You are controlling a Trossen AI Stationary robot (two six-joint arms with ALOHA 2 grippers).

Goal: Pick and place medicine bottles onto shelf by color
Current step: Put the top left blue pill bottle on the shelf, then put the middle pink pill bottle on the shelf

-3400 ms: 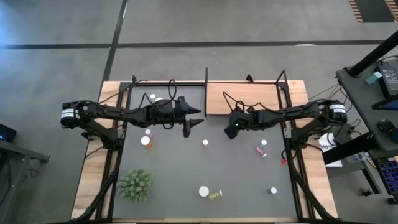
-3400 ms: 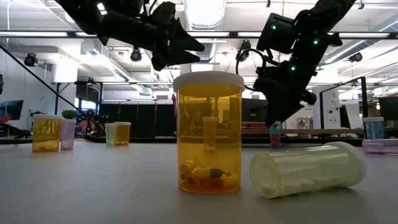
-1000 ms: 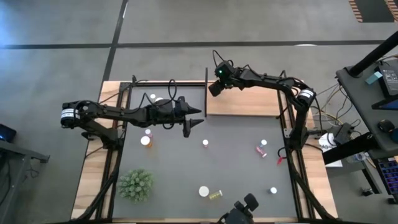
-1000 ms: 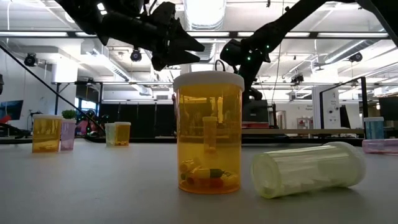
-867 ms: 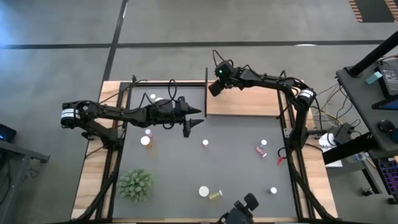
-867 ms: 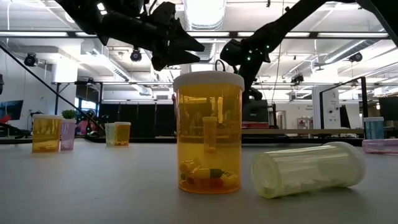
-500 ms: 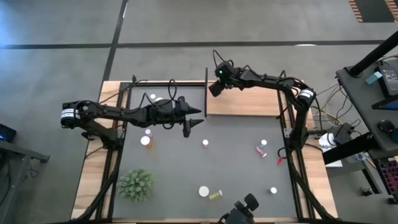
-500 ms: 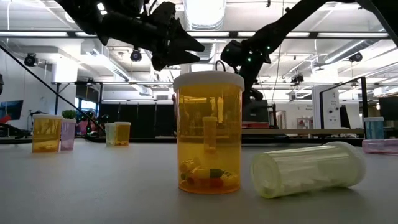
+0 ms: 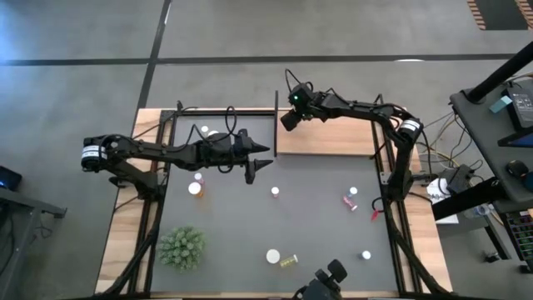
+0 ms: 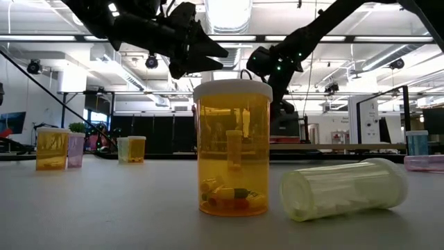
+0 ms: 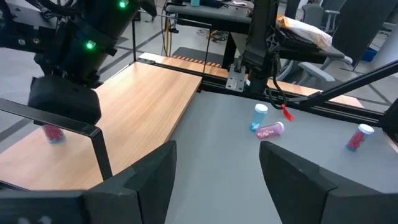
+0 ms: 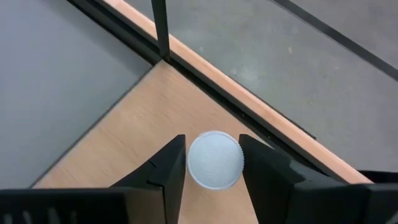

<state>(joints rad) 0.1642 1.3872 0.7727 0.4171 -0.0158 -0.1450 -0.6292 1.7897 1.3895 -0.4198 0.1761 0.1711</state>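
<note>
One bottle (image 12: 214,159) stands upright on the shelf (image 9: 333,137) at its back left corner, straight below the right jaws (image 12: 211,160), which flank its cap, a sliver wider than a second ago. Left jaws (image 11: 214,168) hover half open over the desk, unmoved.

A large robotics lab or workshop hall: the low view shows an open ceiling with strip lights (image 10: 229,14), hanging lamps and dark equipment racks beyond the table. The left wrist view shows office chairs (image 11: 323,15) and cabling, and the high view a polished concrete floor (image 9: 83,33) around the bench.
</note>
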